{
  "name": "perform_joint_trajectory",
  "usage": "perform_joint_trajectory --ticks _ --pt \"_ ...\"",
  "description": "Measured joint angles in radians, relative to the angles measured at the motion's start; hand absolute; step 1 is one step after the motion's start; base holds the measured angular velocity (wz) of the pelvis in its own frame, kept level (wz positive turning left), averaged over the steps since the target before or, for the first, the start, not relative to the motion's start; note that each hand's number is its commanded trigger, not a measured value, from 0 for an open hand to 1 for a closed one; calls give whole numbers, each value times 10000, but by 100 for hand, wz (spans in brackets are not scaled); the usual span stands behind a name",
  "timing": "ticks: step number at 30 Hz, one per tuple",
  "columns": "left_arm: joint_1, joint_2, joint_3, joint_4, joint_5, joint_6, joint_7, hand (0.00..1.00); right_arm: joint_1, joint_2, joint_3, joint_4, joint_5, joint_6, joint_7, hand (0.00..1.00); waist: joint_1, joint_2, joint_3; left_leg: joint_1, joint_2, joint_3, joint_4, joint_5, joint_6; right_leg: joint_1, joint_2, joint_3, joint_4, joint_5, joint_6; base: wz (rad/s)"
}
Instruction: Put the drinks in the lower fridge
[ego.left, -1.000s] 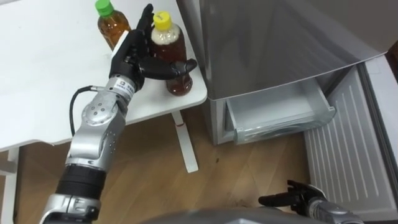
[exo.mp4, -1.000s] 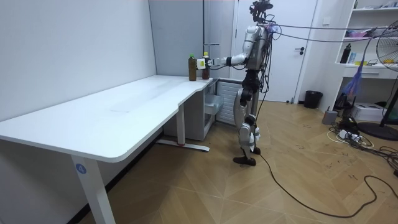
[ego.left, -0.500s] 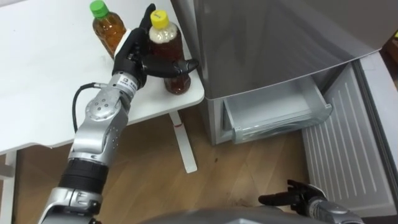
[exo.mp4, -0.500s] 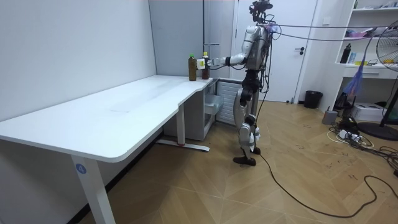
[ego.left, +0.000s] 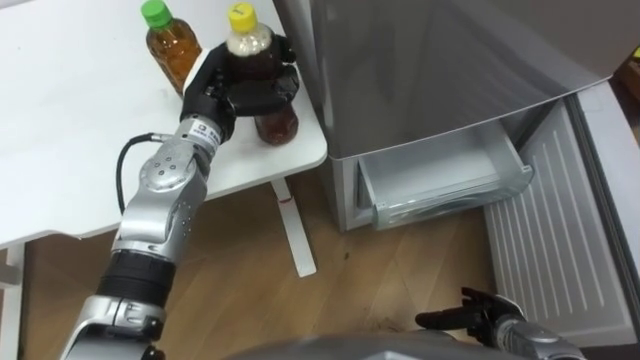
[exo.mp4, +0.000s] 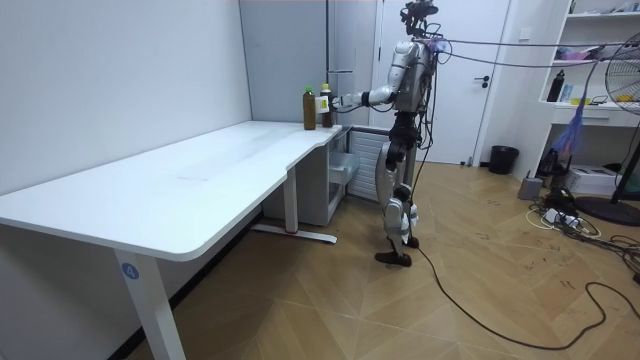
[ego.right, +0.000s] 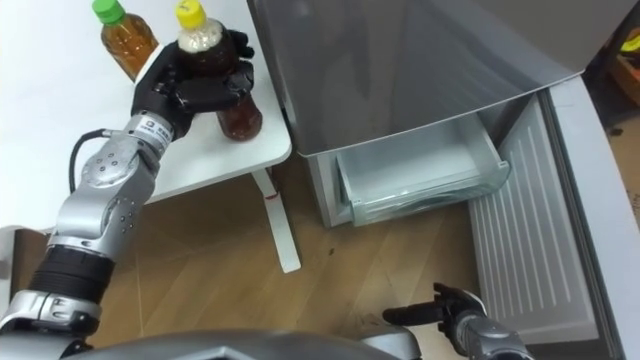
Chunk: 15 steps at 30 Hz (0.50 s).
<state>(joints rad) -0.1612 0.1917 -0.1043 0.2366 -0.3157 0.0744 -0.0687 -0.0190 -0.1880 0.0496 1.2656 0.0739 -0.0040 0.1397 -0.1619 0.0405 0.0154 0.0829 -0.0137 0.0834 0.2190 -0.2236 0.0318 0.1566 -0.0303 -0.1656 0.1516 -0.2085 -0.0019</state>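
Looking down from the robot's head, we take the grey fridge (ego.left: 430, 70) as our landmark. The white worktop (ego.left: 70, 130) ends just beside the fridge's left wall, and both drinks are at that corner. The yellow-capped bottle (ego.left: 275, 122), filled with brown tea, is the one closest to the fridge, and it leans slightly. The left hand (ego.left: 213, 92) grips this bottle, its dark fingers (ego.left: 262, 95) curled round the bottle's upper body below the neck. The bottle's base touches the worktop. The green-capped bottle (ego.left: 168, 55) stands upright on the worktop, one place farther from the fridge and just beside the left hand, apart from the held bottle. At the foot of the fridge the lower drawer (ego.left: 440, 185) is pulled out, a pale clear-fronted bin with nothing in it. A ribbed white panel (ego.left: 560, 230) lies open on the fridge's right side. The right hand (ego.left: 487, 317) hangs low in front of the fridge above the wooden floor (ego.left: 250, 300), its fingers loosely extended and holding nothing. In the room view we see the robot standing upright at the far end of the long worktop, next to the fridge, left arm stretched out to the two bottles.
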Motion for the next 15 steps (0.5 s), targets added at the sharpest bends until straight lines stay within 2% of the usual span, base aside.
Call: perform_joint_trajectory --ticks 15 --pt "-5 0 -140 -6 34 14 86 100 -1 -9 60 2 -6 -15 -143 0 23 15 -15 -7 -1 8 -49 1 0 16 -1 -10 2 0 0 0"
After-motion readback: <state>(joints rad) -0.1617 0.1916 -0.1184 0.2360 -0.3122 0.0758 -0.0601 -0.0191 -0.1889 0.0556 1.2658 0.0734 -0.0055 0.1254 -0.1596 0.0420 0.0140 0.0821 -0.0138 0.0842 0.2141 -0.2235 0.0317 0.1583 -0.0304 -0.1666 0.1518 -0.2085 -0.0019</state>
